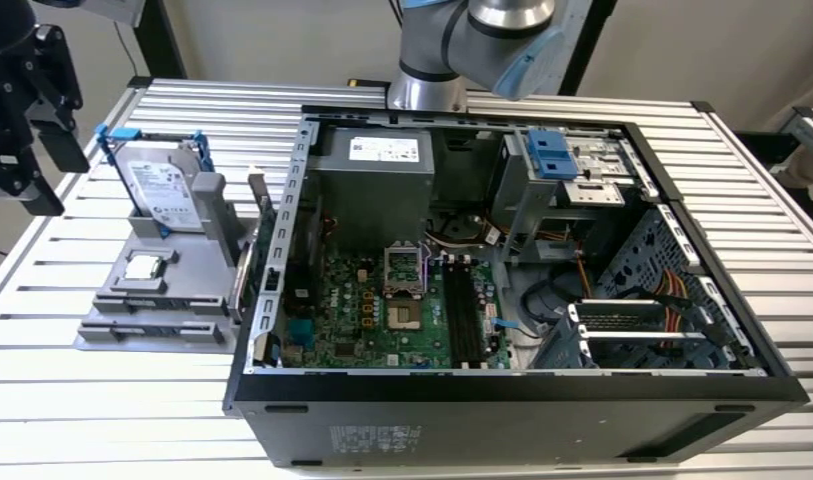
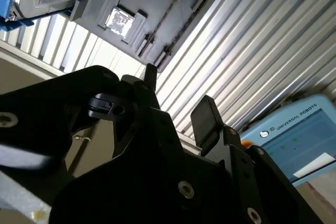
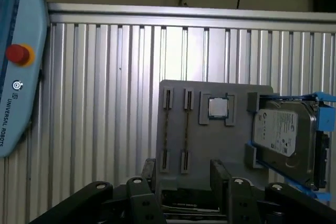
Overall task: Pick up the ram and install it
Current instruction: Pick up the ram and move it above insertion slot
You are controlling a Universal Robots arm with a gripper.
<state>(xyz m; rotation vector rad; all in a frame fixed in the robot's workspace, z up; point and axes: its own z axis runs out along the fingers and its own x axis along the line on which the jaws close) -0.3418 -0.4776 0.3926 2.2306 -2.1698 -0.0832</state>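
We see the table (image 1: 113,400) as silver, ribbed in fine parallel stripes. On it the holder (image 3: 215,145) is plain matte grey. The hard drive (image 3: 283,135) is silver with a white label and bright blue clips (image 3: 323,116), and the processor chip (image 3: 218,107) is shiny silver. The ram (image 3: 187,129), seen edge-on, looks dull olive-green to us, though we can't be sure. The computer case (image 1: 513,425) is black, its motherboard (image 1: 366,310) green with black slots (image 1: 462,315). The gripper (image 3: 184,169) is black. The pendant (image 3: 16,77) is pale blue, with a red button (image 3: 17,54) ringed in yellow.
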